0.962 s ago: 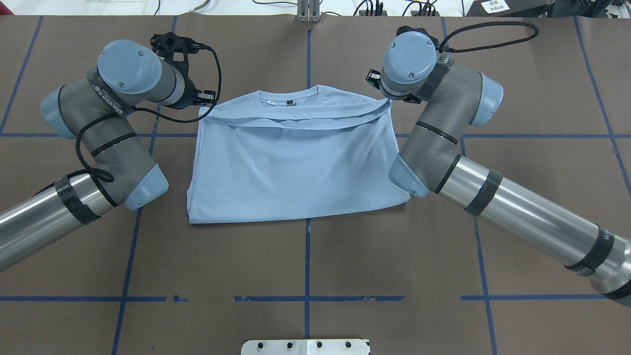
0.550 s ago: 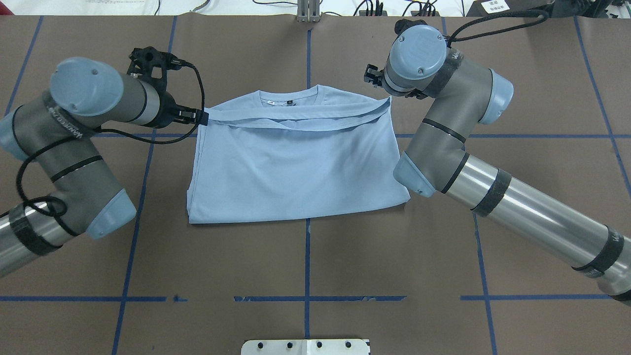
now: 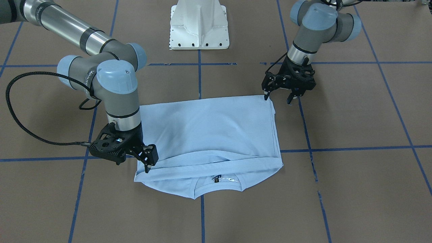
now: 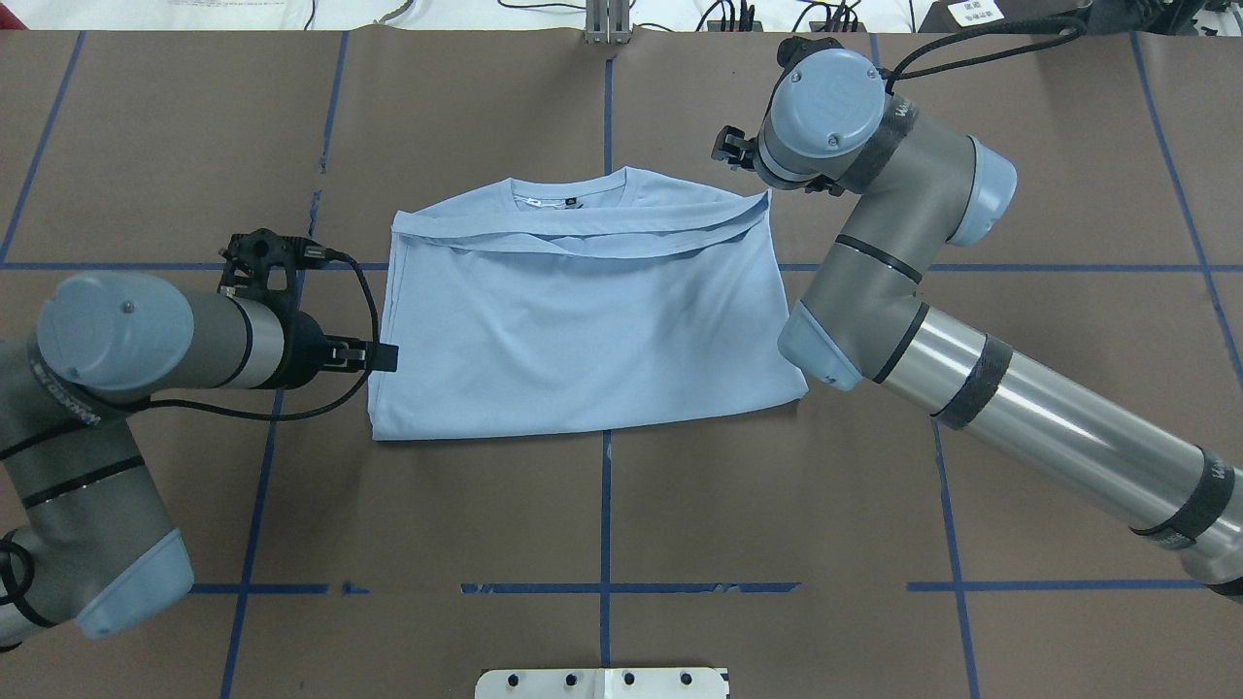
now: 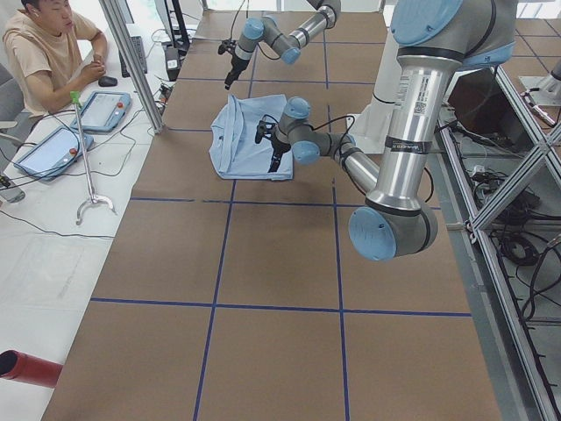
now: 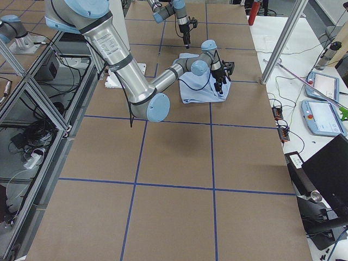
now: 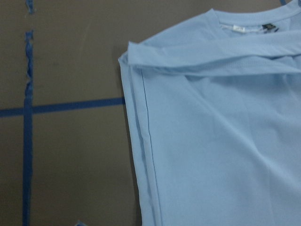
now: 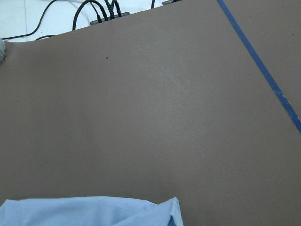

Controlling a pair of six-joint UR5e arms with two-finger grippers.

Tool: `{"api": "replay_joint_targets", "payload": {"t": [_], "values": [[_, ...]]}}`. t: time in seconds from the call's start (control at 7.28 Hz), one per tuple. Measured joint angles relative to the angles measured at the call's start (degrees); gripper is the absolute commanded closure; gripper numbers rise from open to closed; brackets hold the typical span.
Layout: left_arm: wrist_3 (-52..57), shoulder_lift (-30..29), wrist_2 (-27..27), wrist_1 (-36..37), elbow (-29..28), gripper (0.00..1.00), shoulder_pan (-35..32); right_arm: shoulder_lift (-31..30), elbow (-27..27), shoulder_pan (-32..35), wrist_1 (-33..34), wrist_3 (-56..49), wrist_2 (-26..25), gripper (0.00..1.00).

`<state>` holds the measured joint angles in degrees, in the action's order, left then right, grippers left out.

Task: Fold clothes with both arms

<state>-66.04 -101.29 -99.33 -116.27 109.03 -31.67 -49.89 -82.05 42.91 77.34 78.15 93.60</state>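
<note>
The light blue T-shirt (image 4: 583, 330) lies folded flat on the brown table, collar and dark neck label (image 4: 544, 202) on the far side, a folded band just below them. Its chest print is hidden. My left gripper (image 4: 386, 357) is open and empty beside the shirt's left edge, near the near corner; in the front view it (image 3: 278, 98) hangs just above that corner. My right gripper (image 3: 150, 165) hangs over the far right corner, looks open and holds nothing. The shirt also shows in the front view (image 3: 209, 135), the left wrist view (image 7: 211, 141) and the right wrist view (image 8: 94, 212).
The white pedestal base (image 3: 199, 27) stands on the robot's side of the shirt. Blue tape lines (image 4: 605, 505) grid the table. An operator (image 5: 53, 44) sits beyond the table's far edge beside tablets (image 5: 105, 110). My right arm's elbow (image 4: 816, 349) lies close to the shirt's right edge.
My left gripper has moved from the shirt's far left corner back along its left edge to near the near corner. My right gripper has drawn slightly away from the far right corner. The shirt lies still.
</note>
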Motion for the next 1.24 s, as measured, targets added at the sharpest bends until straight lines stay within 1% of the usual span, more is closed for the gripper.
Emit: {"api": "replay_joint_targets", "payload": {"t": [0.14,0.41,0.55,0.69,0.82,0.96,1.1,1.24], "values": [[-3.1,0.4,1.9,-0.3,-0.6,0.45,2.5,0.0,0.0,0.0,0.0,0.0,0.0,0.0],[-5.1,0.5,3.4,-0.5,-2.1,0.45,4.5,-0.1,0.0,0.0,-0.1,0.0,0.0,0.0],[-5.4,0.5,3.6,-0.5,-2.4,0.47,5.0,-0.3,0.0,0.0,-0.1,0.0,0.0,0.0],[-5.7,0.4,3.7,-0.5,-2.6,0.53,5.8,-0.4,0.0,0.0,-0.1,0.1,-0.1,0.0],[-6.5,0.3,4.0,-0.5,-2.7,0.66,6.7,-0.6,-0.1,0.0,-0.1,0.1,-0.1,0.0],[-7.2,0.2,4.5,-0.5,-2.7,0.88,7.6,-0.8,-0.1,0.0,-0.1,0.1,-0.1,0.0],[-7.5,0.2,4.9,-0.5,-2.7,1.0,8.2,-0.9,-0.2,0.0,-0.1,0.1,-0.1,0.0],[-7.7,0.2,5.0,-0.5,-2.7,1.0,8.4,-1.0,-0.4,0.0,-0.2,0.1,-0.1,0.0]]}}
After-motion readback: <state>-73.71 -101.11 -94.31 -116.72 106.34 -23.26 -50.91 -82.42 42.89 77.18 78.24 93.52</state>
